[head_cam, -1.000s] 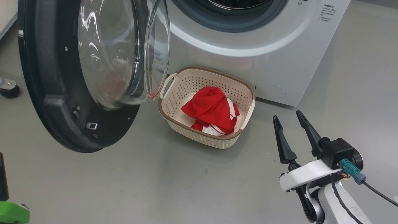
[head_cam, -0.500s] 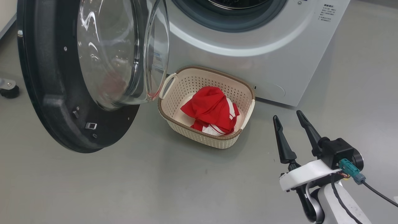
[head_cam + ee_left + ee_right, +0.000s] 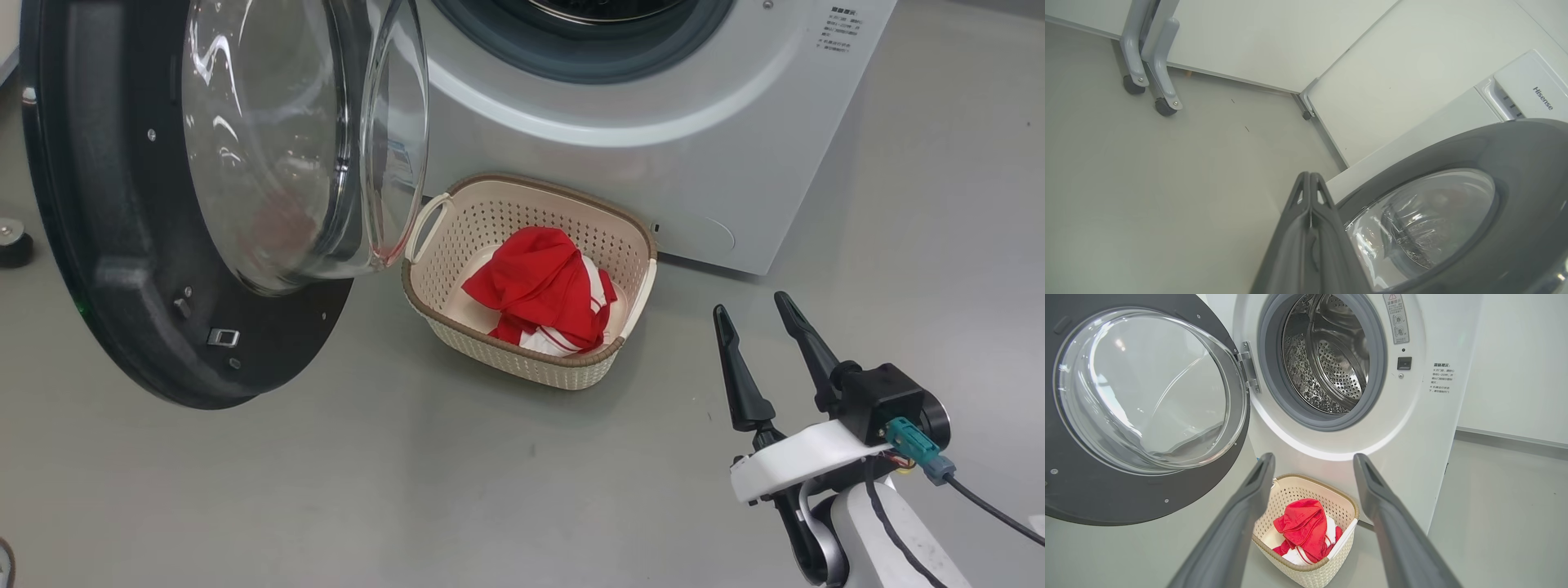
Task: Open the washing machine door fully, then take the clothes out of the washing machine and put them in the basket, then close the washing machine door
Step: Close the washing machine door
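Jaws first: right gripper (image 3: 749,304) stood wide apart and empty at near right, over the grey floor (image 3: 367,490), fingers aimed toward the basket (image 3: 506,353). Left gripper (image 3: 1309,175) was pressed fully together, holding nothing, at far left by the outer face of the washing machine door (image 3: 106,245); couldn't tell whether it touched the rim. Mid-scene, the basket sat on the floor just in front of the washing machine (image 3: 653,163), right beside the door's glass bowl. The clothes (image 3: 539,286) lay bunched inside the basket, red with white stripes showing at the near side. Door hung swung out to the left, glass bulge facing right. Farthest back, the grey gasket (image 3: 1274,375) ringed the dimpled steel drum (image 3: 1331,355).
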